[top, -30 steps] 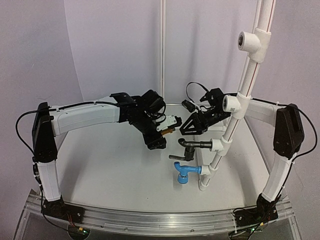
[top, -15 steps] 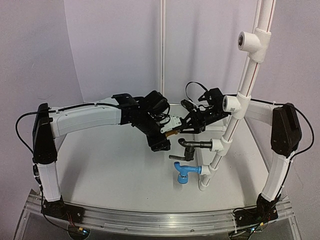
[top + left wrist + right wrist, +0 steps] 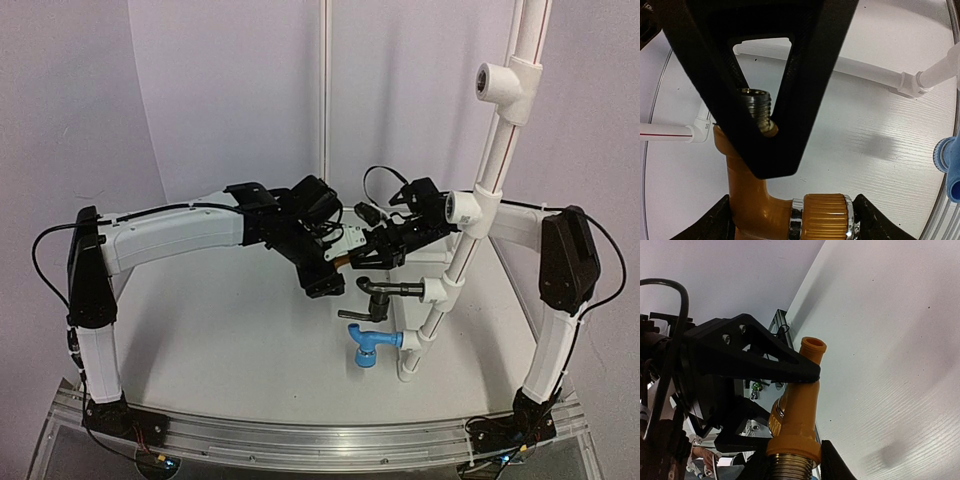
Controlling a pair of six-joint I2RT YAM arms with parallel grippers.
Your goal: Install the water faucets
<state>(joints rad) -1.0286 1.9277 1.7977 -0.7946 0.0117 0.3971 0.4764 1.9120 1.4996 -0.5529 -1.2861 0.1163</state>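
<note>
The brass-gold faucet (image 3: 343,258) hangs above the table's middle, between both grippers. My left gripper (image 3: 333,264) is shut on its ribbed knob and body (image 3: 747,200), with its fingers on either side at the bottom of the left wrist view (image 3: 795,226). My right gripper (image 3: 364,250) is shut on the threaded stem just under the collar (image 3: 797,410), and its fingers flank the stem (image 3: 792,467). The black faucet (image 3: 376,288) and the blue faucet (image 3: 368,343) sit screwed into tees low on the white pipe stand (image 3: 470,235).
The pipe stand rises at the right. It has an open tee socket (image 3: 462,208) just to the right of my right gripper and another (image 3: 497,85) high up. White pipe runs (image 3: 875,77) lie on the table under the grippers. The blue faucet shows at the left wrist view's right edge (image 3: 950,167).
My right gripper has moved left onto the faucet's threaded end and its jaws have narrowed around it. My left gripper has shifted slightly right with the faucet in it.
</note>
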